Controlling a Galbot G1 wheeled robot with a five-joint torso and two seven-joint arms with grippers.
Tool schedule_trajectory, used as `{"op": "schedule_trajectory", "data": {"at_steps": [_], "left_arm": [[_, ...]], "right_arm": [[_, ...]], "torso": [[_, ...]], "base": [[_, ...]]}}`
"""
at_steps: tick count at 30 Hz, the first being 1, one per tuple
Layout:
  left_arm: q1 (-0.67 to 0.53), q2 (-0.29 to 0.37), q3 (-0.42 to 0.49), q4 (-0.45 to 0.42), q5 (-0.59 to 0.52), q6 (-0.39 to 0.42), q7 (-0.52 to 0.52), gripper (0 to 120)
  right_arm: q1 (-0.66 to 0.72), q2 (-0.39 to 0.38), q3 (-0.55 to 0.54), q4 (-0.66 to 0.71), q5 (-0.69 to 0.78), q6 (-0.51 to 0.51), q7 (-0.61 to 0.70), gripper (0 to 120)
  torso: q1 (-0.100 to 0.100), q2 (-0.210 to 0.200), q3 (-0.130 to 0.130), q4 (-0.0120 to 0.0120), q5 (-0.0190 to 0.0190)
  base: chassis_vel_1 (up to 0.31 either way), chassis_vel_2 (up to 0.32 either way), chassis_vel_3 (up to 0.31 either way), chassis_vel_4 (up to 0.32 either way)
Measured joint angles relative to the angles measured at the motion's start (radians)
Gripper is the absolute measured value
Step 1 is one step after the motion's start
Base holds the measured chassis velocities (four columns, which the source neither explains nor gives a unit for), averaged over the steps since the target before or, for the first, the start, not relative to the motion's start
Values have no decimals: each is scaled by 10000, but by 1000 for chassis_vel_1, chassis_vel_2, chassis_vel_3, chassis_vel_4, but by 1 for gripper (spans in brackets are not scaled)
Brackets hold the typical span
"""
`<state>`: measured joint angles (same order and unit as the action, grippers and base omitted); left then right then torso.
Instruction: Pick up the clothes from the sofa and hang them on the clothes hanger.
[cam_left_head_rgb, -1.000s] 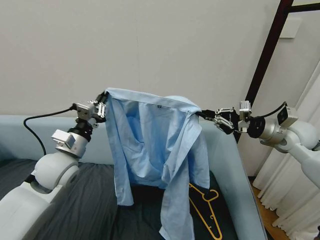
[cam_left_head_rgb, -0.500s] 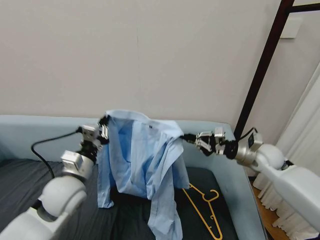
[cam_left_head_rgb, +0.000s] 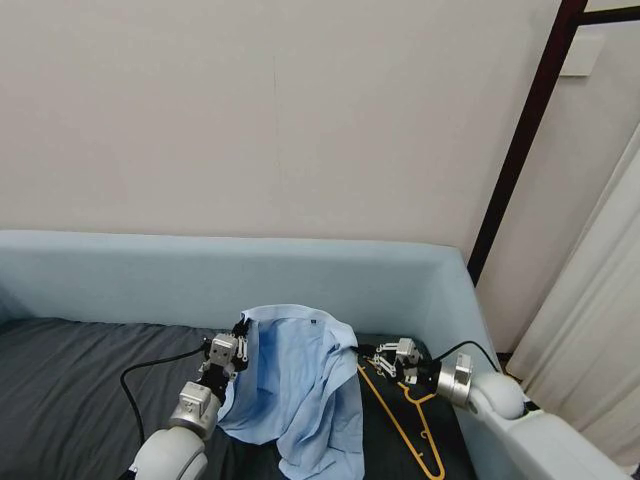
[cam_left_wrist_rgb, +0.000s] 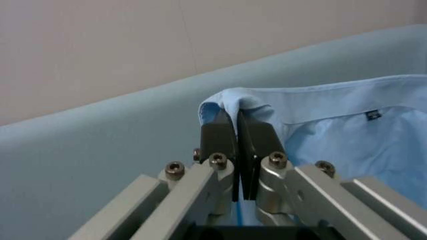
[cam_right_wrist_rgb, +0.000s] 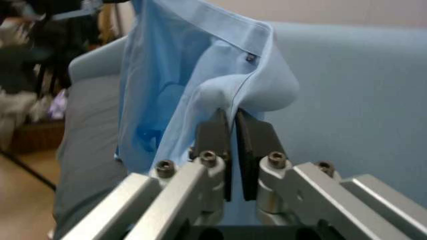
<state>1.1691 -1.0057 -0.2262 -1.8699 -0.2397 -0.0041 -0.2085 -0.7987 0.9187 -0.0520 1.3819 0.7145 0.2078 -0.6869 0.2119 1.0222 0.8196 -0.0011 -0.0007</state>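
A light blue shirt (cam_left_head_rgb: 295, 390) hangs low between my two grippers, its lower part resting on the dark sofa seat (cam_left_head_rgb: 70, 390). My left gripper (cam_left_head_rgb: 241, 334) is shut on the shirt's left shoulder edge, seen close up as cloth (cam_left_wrist_rgb: 235, 102) pinched between the fingers (cam_left_wrist_rgb: 217, 137). On the other side my right gripper (cam_left_head_rgb: 366, 358) is just opening at the right shoulder; its wrist view shows the shirt (cam_right_wrist_rgb: 200, 65) between the pads (cam_right_wrist_rgb: 252, 145). A yellow clothes hanger (cam_left_head_rgb: 408, 425) lies on the seat under the right arm.
The pale blue sofa back (cam_left_head_rgb: 140, 275) runs behind, with its right armrest (cam_left_head_rgb: 475, 330) beside the right arm. A dark pole of the clothes rack (cam_left_head_rgb: 520, 130) rises at the right, next to a white curtain (cam_left_head_rgb: 600, 330). A black cable (cam_left_head_rgb: 150, 370) trails from the left arm.
Both arms have dropped from chest height down to the sofa seat with the shirt still gripped. The shirt, once hanging spread out in the air, now sags onto the cushion. The view has not shifted.
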Motion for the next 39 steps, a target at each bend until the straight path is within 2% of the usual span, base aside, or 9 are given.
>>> {"op": "schedule_trajectory", "data": {"at_steps": [3, 8, 11, 14, 18, 21, 23, 27, 39], "left_arm": [[-107, 94, 35, 28, 27, -39, 135, 0], [-367, 362, 183, 170, 46, -102, 301, 0], [-453, 422, 261, 216, 49, -149, 349, 0], [-656, 523, 420, 276, 141, -178, 402, 0], [-963, 606, 685, 372, 210, -179, 393, 0], [-978, 593, 723, 375, 217, -183, 353, 0], [-954, 588, 731, 329, 247, -199, 327, 0], [-918, 588, 678, 235, 290, -219, 303, 0], [-1009, 646, 540, 160, 279, -296, 117, 0]], "right_arm": [[-582, -168, 31, 422, 689, -522, 1241, 18], [-1923, -474, 364, 1727, 1166, -2076, 5744, 39], [-2181, -493, 445, 2006, 1275, -2432, 6703, 47], [-2471, -418, 504, 2259, 1131, -2924, 8016, 56], [-2626, 105, 506, 2466, 1146, -4497, 10981, 77], [-2582, 307, 546, 2203, 1144, -4864, 10969, 84], [-2388, 528, 647, 1518, 709, -4975, 10112, 94], [-1959, 890, 687, 347, 152, -4921, 9224, 100], [-851, 1600, 880, -2375, -1208, -5014, 7401, 94]], "torso": [[0, 1, -1, -3, -1], [0, 1, -1, -4, -2], [0, 1, -1, -1, -3], [0, 1, -1, -2, -3], [0, 1, -1, -2, -3], [0, 1, 0, -1, -1], [0, 1, 0, -2, -3], [0, 0, 1, -1, 0], [2, 1, 1, -2, -2]], "base": [[0, 0, 0, 0], [0, 0, 0, 0], [0, 0, 0, 0], [0, 0, 0, 0], [0, 0, 0, 0], [0, 0, 0, 0], [0, 0, 0, 0], [0, 0, 0, 0], [0, 0, 0, 0]]}}
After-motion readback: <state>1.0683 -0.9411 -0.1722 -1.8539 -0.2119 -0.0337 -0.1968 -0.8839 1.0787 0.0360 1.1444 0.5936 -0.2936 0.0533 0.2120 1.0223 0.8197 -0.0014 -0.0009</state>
